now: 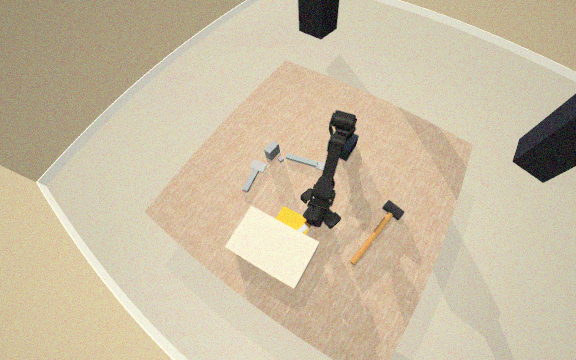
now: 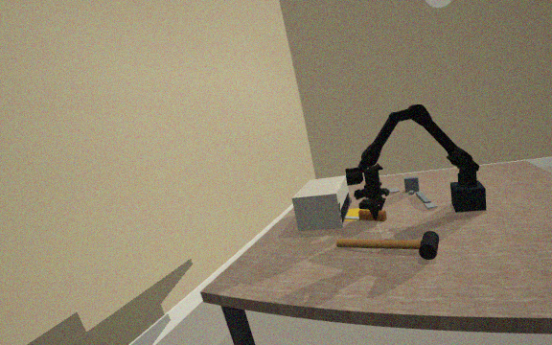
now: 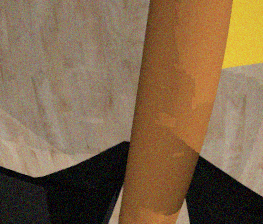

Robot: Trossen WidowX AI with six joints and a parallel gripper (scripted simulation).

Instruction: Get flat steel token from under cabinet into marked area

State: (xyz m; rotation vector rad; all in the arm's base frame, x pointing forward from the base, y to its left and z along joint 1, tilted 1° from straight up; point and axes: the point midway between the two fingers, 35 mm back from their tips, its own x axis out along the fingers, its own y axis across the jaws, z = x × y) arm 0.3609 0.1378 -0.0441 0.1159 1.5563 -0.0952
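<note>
The white cabinet (image 1: 273,247) (image 2: 318,212) stands on the table; in the exterior view its front shows a dark opening. The yellow marked area (image 1: 289,217) (image 2: 354,212) (image 3: 257,32) lies in front of it. My gripper (image 1: 319,221) (image 2: 376,216) (image 3: 158,153) is shut on the wooden handle (image 2: 366,215) (image 3: 177,100) of a flat-bladed tool, low over the table beside the marked area. The tool's pale blade (image 1: 303,228) (image 2: 352,218) reaches over the area's edge toward the cabinet; its far end is hidden. The token cannot be made out in any view.
A black-headed mallet (image 1: 374,236) (image 2: 386,244) lies to the side of the arm. A grey block (image 1: 272,151) (image 2: 411,185), a tiny grey piece (image 1: 281,159), a long grey bar (image 1: 302,160) and a T-shaped grey tool (image 1: 252,177) lie on the arm's other side.
</note>
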